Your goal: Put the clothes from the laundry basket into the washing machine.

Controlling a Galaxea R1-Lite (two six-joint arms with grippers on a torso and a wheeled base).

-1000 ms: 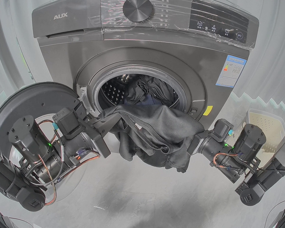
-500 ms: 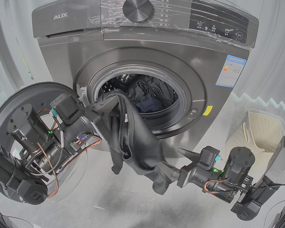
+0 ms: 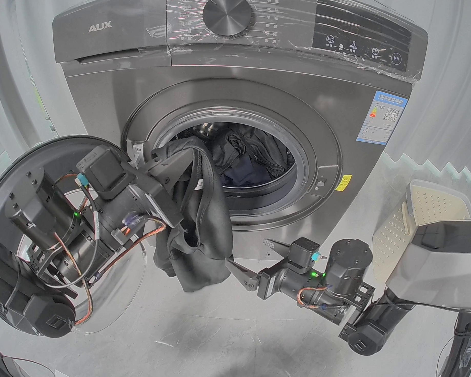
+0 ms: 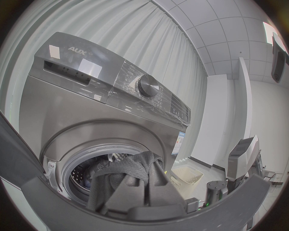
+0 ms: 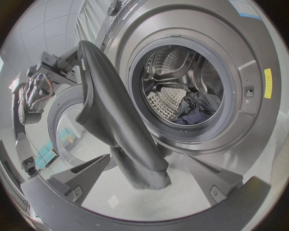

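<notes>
**Change:** black garment (image 3: 203, 221), a second ago stretched between both pincers across the washing machine (image 3: 300, 96) door opening, now hangs from the left gripper (image 3: 167, 161) alone, at the opening's left rim. The right gripper (image 3: 253, 259) has let go and dropped below the opening.

**Bearing on task:** garment not yet inside. Most of it hangs down the machine's front, and it likely needs lifting in beside the dark clothes (image 3: 247, 151) in the drum.

**Left gripper:** clamped on the garment's top fold.

**Right gripper:** spread wide, empty, with the garment's lower end just beside its fingers.
</notes>
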